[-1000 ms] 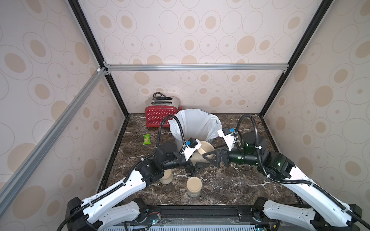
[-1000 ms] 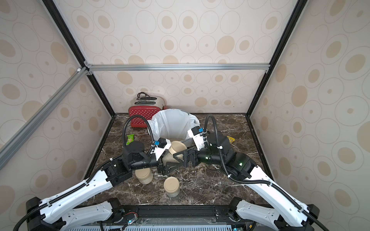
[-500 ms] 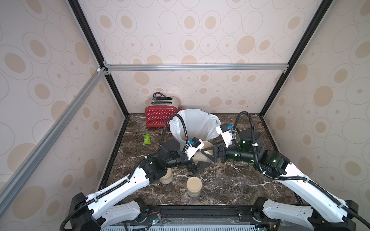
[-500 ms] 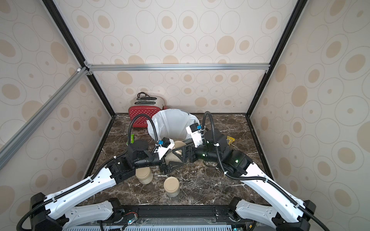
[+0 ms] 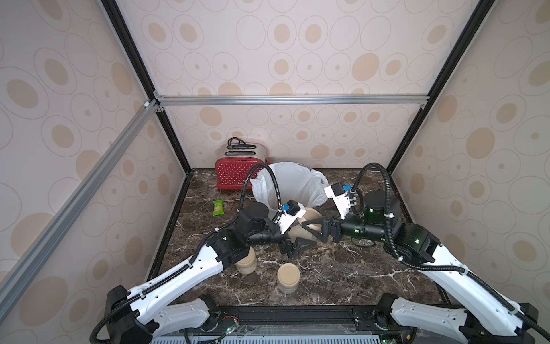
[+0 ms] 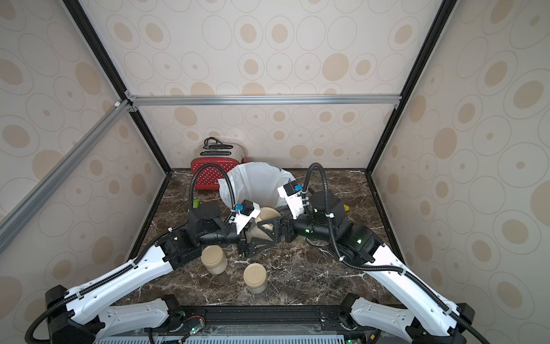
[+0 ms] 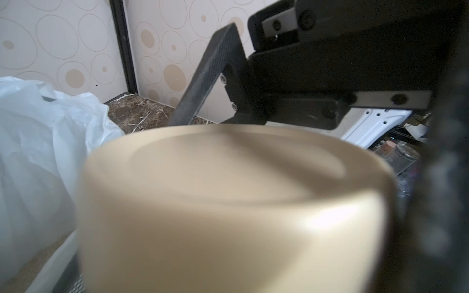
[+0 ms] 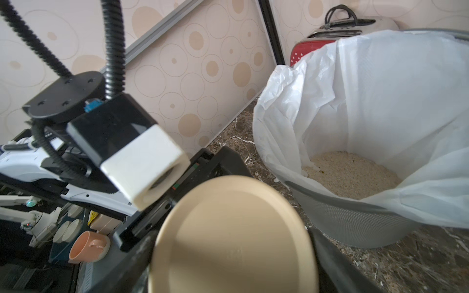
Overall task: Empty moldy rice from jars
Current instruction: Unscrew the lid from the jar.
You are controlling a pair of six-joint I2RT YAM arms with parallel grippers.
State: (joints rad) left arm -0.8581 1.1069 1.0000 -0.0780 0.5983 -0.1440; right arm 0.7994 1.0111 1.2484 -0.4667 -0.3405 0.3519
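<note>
Dark marble surface [image 5: 342, 277] with two robot arms meeting near its middle. At the centre, the left hand [image 6: 253, 233] grips the body of a small glass jar [image 5: 298, 233], tilted, just in front of a grey mesh bin [image 8: 350, 223] with a white liner [image 5: 297, 181]. Facing it, the right hand [image 5: 312, 229] is closed on the round beige lid [image 8: 233, 241], one finger on each side. Pale rice [image 8: 350, 175] lies in the bottom of the liner. Two more lidded jars [image 5: 245, 263] [image 5: 288, 278] stand upright near the front edge. A red toaster [image 5: 235, 175] sits behind the bin, and a green packet [image 5: 218, 207] lies near the left wall.
</note>
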